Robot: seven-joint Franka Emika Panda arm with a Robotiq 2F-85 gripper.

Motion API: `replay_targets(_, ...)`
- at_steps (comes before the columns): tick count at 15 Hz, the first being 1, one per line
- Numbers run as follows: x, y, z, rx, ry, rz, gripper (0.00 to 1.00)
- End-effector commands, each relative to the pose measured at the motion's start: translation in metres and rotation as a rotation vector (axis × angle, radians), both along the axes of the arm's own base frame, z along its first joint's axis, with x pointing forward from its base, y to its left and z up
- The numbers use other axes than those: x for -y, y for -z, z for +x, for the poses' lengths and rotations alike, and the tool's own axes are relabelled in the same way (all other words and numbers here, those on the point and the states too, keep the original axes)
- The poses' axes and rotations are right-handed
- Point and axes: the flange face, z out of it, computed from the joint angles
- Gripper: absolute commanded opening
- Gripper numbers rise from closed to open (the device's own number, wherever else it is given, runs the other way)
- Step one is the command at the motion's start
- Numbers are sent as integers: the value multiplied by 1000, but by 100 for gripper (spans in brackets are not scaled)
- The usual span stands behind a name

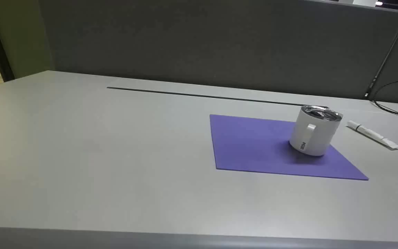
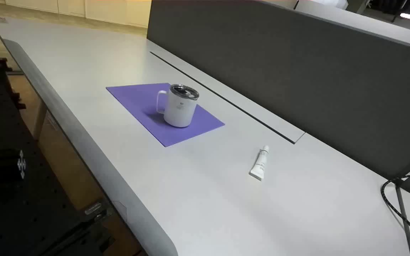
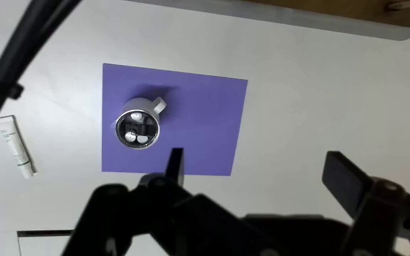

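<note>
White cylindrical mug [image 2: 180, 111], with a looped side handle [image 3: 159, 105] and a see-through lid [image 3: 137, 129] rimmed in silver, stands upright on a flat purple sheet [image 3: 201, 124]. The sheet lies on a smooth, pale grey bench [image 3: 290, 99]. In the wrist view, the black two-fingered tool [image 3: 255, 156] is spread wide with nothing between its fingers [image 3: 343, 183]. The mug appears nearest, to one side of that gap. A small white tube [image 3: 15, 146] with a narrow cap [image 3: 27, 172] lies beyond the sheet's edge.

Judging by this layout, good work around the mug calls for centring the gap over its body, coming down straight, and keeping both fingers clear of the handle and the lid's rim, so that it does not tip.

Only the wrist view shows the tool; both exterior views leave it out. They show instead a dark grey panel [image 1: 202, 45] behind the bench. In an exterior view, dark lettering [image 1: 303, 145] runs near the mug's base; the wrist view, looking from above, hides it. A black platform [image 2: 16, 213] with small holes appears in an exterior view.
</note>
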Motion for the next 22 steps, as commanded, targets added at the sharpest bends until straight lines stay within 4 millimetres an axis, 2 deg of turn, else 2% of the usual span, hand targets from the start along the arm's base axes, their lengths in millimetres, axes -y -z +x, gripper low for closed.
replay_targets(1, 0, 0, 0, 2, 0, 0, 100)
replay_targets(12, 0, -1, 0, 4, 0, 0, 100)
replay_targets(15, 15, 21, 27, 78, 52, -26, 100)
replay_targets(16, 22, 33, 38, 111, 73, -36, 75)
replay_targets(17, 28, 45, 47, 136, 94, -44, 74)
replay_targets(18, 33, 61, 58, 148, 109, -57, 68)
replay_targets(22, 49, 135, 87, 125, 157, -121, 38)
